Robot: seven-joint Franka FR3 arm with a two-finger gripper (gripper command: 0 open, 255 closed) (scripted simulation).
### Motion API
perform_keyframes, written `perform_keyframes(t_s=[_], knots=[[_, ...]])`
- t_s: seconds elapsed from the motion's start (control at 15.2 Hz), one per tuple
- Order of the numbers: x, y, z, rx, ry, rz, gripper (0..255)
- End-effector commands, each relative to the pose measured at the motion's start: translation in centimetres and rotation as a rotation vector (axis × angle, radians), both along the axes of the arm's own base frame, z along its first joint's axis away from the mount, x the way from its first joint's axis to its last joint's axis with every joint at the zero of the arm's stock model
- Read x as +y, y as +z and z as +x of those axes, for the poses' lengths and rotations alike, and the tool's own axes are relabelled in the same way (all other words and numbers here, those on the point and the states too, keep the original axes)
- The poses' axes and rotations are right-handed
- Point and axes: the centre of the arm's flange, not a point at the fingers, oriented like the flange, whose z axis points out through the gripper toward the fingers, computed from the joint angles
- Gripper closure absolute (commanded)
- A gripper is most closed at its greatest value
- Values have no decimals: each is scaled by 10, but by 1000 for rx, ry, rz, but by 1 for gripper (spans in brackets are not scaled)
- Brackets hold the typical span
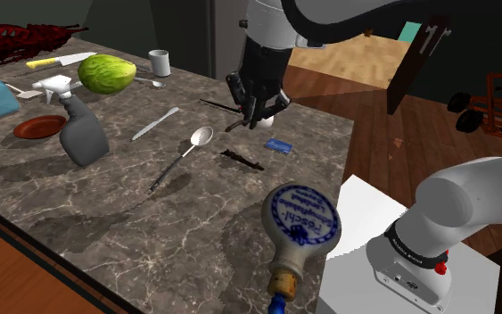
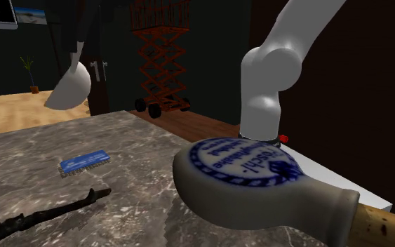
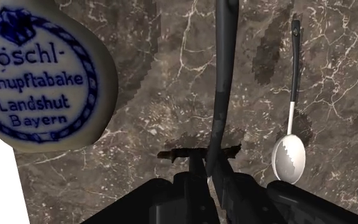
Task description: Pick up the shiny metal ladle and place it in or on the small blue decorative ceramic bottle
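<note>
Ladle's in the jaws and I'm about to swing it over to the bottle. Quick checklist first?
1. Grip on the ladle: ok, the gripper has its jaws shut on the dark handle.
2. Clearance from the table: ok, the ladle's bowl hangs above it.
3. Target bottle: ok, found lying on its side near the table's edge.
4. Open mouth: not ok, a cork plugs it.
5. Path over blue card and dark stick: ok, likely cleared.
6. Whether the bottle will roll: cannot tell.

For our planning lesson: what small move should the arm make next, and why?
Probably carry the ladle toward the bottle: the gripper clasps it clear of the table, while the bottle lies on its side near the stand.
</note>
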Motion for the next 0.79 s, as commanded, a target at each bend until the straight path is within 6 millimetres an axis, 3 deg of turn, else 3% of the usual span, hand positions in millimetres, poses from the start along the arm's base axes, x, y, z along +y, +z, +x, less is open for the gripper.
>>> perform_keyframes(t_s=[0.0, 0.73], knots=[[0, 10, 0, 0, 0, 0, 255], [19, 17, -144, 0, 0, 0, 255]])
